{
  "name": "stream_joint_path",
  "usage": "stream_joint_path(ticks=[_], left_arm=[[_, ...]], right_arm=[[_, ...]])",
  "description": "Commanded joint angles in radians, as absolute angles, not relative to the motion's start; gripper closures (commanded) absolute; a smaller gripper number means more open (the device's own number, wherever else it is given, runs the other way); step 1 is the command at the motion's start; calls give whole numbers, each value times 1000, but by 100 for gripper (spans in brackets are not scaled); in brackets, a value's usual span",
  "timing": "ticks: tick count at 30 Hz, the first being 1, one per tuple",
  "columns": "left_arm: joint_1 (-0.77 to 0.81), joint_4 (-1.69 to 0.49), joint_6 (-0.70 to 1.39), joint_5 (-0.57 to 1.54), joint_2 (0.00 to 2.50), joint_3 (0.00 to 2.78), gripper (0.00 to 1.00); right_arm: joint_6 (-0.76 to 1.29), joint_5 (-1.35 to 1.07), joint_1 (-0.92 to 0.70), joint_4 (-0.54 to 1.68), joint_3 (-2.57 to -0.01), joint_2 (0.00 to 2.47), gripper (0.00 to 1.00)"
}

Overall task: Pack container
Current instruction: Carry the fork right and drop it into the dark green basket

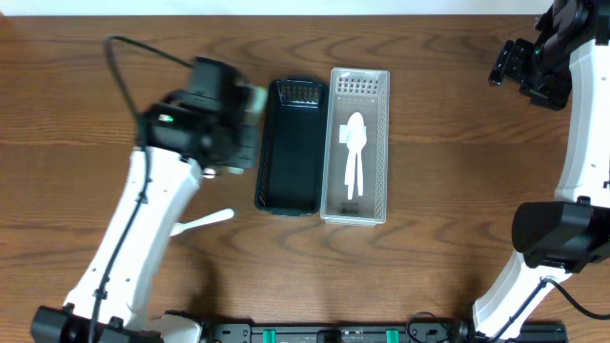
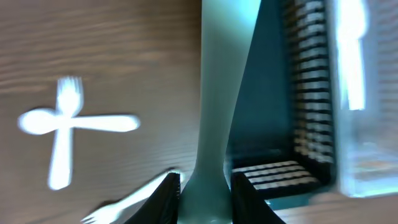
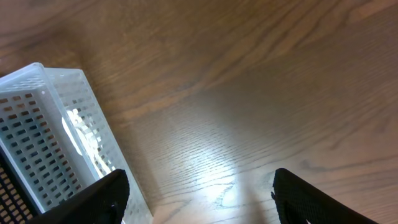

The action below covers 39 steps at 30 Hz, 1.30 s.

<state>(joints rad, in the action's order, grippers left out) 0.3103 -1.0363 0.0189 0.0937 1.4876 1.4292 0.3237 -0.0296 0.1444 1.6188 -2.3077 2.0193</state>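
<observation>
Baskets come first from overhead: a dark basket [image 1: 289,162] that looks empty stands touching a white basket [image 1: 377,143] on its right, and white spoons [image 1: 354,157] lie in the white one. The left arm [image 1: 143,219] reaches to the dark basket's outer long side. A white fork [image 1: 205,220] lies loose on the wooden worktop [image 1: 429,191] near that arm. The right arm [image 1: 581,143] sits well apart at the far corner.

The left wrist view is blurred. The left jaws are clamped on a pale green utensil [image 2: 221,93] that points forward along the dark basket's near wall. A crossed spoon and fork [image 2: 65,127] lie on bare wood to one side.

In the right wrist view, the right jaws stand apart with nothing between them, over bare wood beside the white basket's corner.

The step in hand seems to be setting the held utensil into the dark basket. It should go best if the utensil is carried sideways until its whole length clears the wall, lined up with the basket's long axis, then lowered close to the floor before release. Otherwise it may catch the rim and tip out. The wood looks smooth and glossy, so flat cutlery will be awkward to pinch. There is open worktop on every side.
</observation>
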Motion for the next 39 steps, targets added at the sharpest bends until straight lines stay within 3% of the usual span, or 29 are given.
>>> stream_joint_path(ticks=[1,11,19,22,24,25,27,32,39], left_arm=[[400,-999,160,82,1506,1453,94],[450,-840,204,83,1763,1453,94],[442,-831,204,86,1955,1452,92],[442,-831,197,85,1967,1453,77],[442,-828,160,85,1957,1454,74],[442,-828,134,85,1948,1456,68],[442,-829,98,85,1925,1457,48],[442,-879,2,85,1824,1466,9],[414,-1040,-21,-120,1575,1546,2]], right_arm=[[289,-26,137,1619,-2302,2016,23],[252,-27,137,1631,-2302,2016,22],[245,-27,137,1641,-2302,2016,22],[224,-26,137,1642,-2302,2016,22],[219,-27,137,1642,-2302,2016,21],[219,-27,137,1642,-2302,2016,21],[220,-27,137,1641,-2302,2016,21],[220,-27,137,1641,-2302,2016,21],[220,-26,137,1634,-2302,2016,21]])
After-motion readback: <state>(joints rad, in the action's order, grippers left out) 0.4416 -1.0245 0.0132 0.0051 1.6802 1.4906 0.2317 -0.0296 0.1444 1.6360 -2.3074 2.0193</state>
